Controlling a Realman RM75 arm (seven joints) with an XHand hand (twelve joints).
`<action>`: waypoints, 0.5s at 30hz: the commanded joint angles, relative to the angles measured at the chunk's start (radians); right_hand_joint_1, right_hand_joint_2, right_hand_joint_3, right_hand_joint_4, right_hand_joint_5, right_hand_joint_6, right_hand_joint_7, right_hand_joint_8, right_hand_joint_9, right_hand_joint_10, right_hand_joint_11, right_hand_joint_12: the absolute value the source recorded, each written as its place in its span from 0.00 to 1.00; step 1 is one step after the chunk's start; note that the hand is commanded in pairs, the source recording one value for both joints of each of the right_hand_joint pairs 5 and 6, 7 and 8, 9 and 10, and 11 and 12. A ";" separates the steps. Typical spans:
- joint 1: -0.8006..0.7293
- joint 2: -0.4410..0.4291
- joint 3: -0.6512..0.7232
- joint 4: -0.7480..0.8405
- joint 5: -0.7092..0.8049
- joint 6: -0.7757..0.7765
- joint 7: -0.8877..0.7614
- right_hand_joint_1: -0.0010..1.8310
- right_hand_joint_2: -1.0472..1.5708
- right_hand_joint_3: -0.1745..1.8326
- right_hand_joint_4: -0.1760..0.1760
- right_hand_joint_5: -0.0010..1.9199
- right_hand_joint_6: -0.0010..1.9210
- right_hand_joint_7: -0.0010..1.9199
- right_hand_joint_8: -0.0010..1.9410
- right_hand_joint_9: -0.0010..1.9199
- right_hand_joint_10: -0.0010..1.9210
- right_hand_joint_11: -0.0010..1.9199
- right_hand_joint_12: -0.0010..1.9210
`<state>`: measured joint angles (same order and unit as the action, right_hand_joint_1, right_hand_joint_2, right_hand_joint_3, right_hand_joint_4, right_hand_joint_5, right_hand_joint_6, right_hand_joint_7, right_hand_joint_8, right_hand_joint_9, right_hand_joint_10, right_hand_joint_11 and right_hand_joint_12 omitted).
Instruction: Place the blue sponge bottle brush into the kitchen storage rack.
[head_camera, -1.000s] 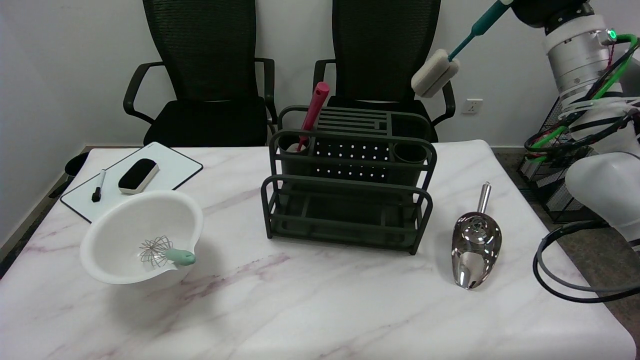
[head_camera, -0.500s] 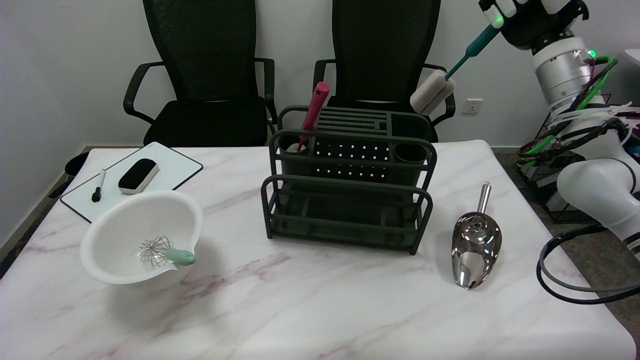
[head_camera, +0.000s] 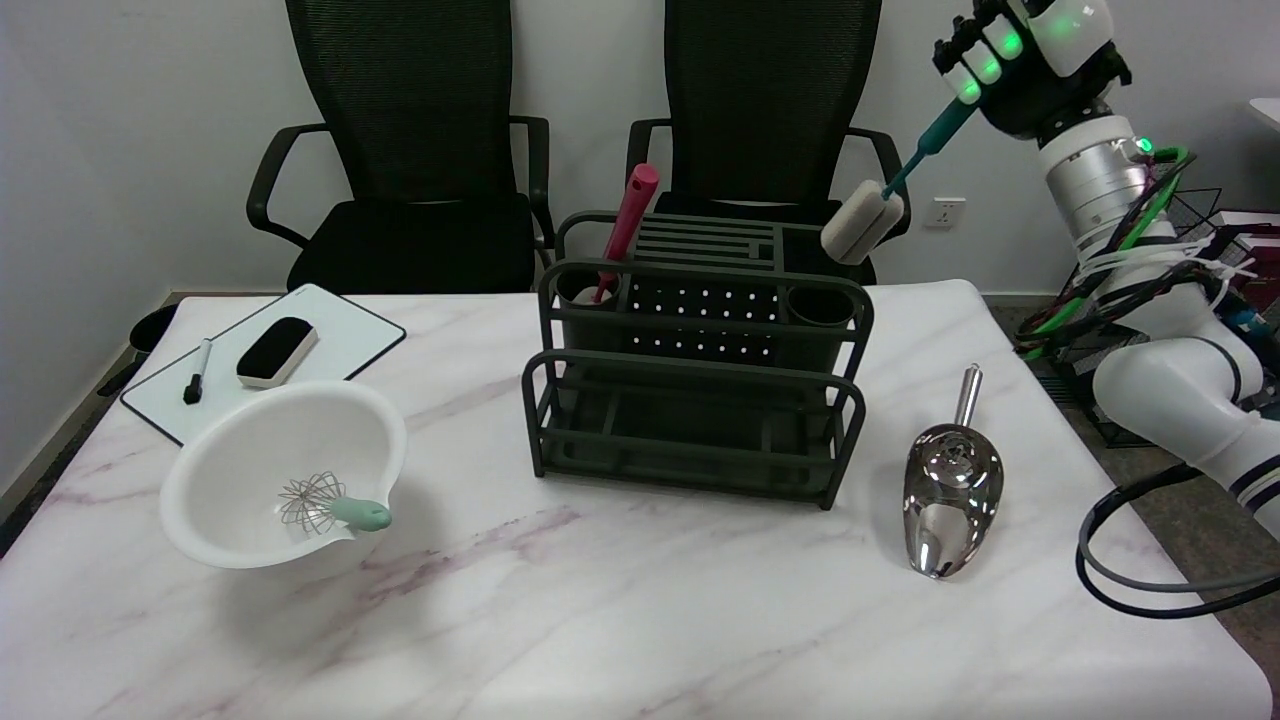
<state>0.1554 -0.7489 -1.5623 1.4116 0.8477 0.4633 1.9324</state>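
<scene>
Head view: my right hand (head_camera: 1020, 55), raised at upper right, fingers clamped on the blue sponge bottle brush (head_camera: 890, 190) handle. Brush slants down-left from my hand; sponge head hangs above the kitchen storage rack (head_camera: 700, 350), right rear corner.

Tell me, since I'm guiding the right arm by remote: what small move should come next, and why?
Probably ease the right hand down and a little left. It holds the teal-handled sponge bottle brush tilted, its pale sponge head hanging above the right rear corner of the dark green storage rack, near the round right-hand cup, not yet inside.
</scene>
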 joint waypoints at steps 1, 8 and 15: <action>-0.015 0.003 -0.087 -0.086 -0.062 0.085 0.019 0.47 1.00 0.42 0.50 1.00 1.00 1.00 0.99 1.00 1.00 1.00 1.00; -0.015 0.003 -0.103 -0.077 -0.062 0.095 0.018 0.47 1.00 0.42 0.50 1.00 1.00 1.00 0.99 1.00 1.00 1.00 1.00; 0.006 0.003 -0.141 -0.067 -0.062 0.097 0.012 0.47 1.00 0.42 0.50 1.00 1.00 1.00 0.99 1.00 1.00 1.00 1.00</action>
<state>0.1463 -0.7468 -1.6342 1.3554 0.8031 0.5280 1.9444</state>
